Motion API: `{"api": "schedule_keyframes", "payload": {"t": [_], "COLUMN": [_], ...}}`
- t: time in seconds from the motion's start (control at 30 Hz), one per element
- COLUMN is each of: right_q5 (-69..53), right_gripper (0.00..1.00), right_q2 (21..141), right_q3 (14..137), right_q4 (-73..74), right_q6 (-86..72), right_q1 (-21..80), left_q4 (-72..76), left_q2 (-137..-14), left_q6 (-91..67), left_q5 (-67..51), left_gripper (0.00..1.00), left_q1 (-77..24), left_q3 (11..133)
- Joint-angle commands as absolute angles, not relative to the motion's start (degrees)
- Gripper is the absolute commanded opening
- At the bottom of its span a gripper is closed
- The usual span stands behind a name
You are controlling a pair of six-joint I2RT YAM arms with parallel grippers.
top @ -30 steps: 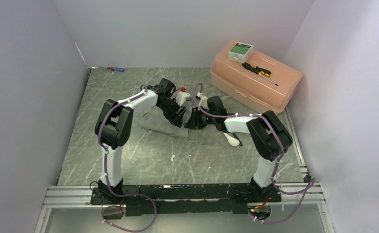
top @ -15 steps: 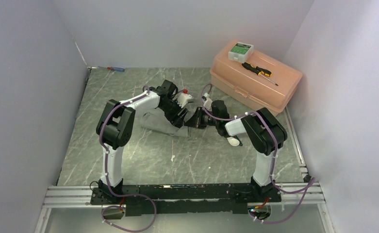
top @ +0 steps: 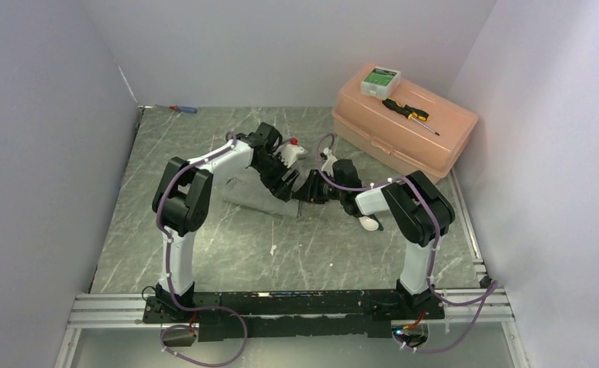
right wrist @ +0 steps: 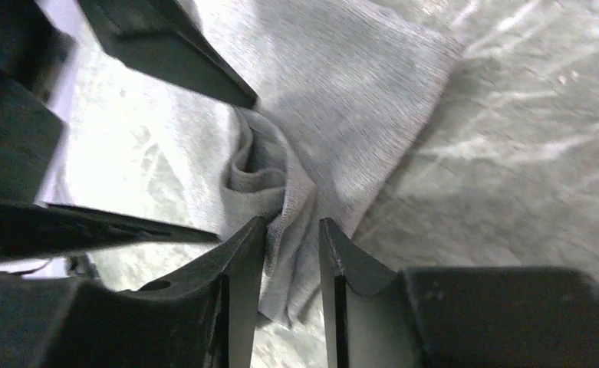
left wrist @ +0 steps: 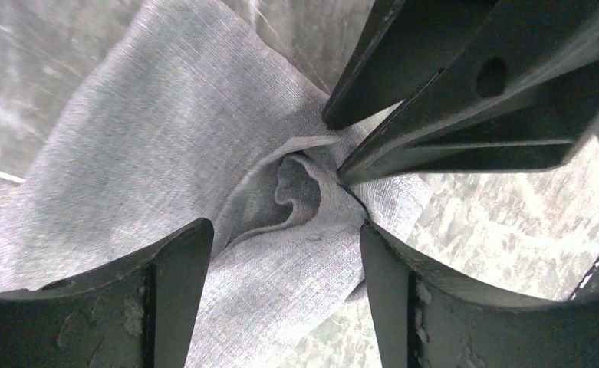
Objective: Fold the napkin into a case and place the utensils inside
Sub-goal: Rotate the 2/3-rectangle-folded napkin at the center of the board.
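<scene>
My left gripper stands wide open, its fingers straddling a puckered fold of the napkin. Just beyond, my right gripper has its jaws narrowly parted around that same raised fold; I cannot tell whether they pinch it. The cloth spreads flat past both sets of fingertips.

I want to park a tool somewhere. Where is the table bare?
Bare: the wide strip between the napkin and the base rail, and the left side up to the red-and-blue screwdriver. Crowded: the right, with the white spoon and pink box.
</scene>
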State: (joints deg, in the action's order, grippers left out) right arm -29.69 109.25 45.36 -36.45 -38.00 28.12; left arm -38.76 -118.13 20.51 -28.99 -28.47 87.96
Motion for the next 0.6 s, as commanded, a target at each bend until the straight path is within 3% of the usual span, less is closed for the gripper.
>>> {"api": "schedule_keyframes", "payload": {"t": [0.0,0.13,0.3,0.43,0.57], "right_q5": [-23.3,-22.9,-22.8,-20.7,-15.0], "right_gripper": [0.38,0.53,0.62,0.63,0.61], "right_q2": [104.2,101.6,95.1,94.8,101.7], "right_q3": [46.7,47.3,49.9,56.2,65.3], "right_q4": [-27.3,-23.2,-15.2,-9.1,-4.5], "right_q6": [-30.2,-26.8,-19.8,-12.8,-7.9], "right_q1": [28.5,29.4,29.2,29.2,29.1], "left_q4": [-43.7,-48.6,-55.5,-61.1,-63.1], "left_q2": [-113.9,-112.1,-113.5,-113.0,-108.1], "left_q6": [21.8,21.8,24.2,27.2,30.6], "left_q5": [-28.6,-30.9,-34.1,-35.7,-34.6], "left_gripper": [0.78,0.90,0.93,0.90,0.89], "left_q1": [-27.2,-24.8,-18.9,-14.1,-9.9], "left_q3": [93.7,97.9,102.0,100.6,94.3]}}
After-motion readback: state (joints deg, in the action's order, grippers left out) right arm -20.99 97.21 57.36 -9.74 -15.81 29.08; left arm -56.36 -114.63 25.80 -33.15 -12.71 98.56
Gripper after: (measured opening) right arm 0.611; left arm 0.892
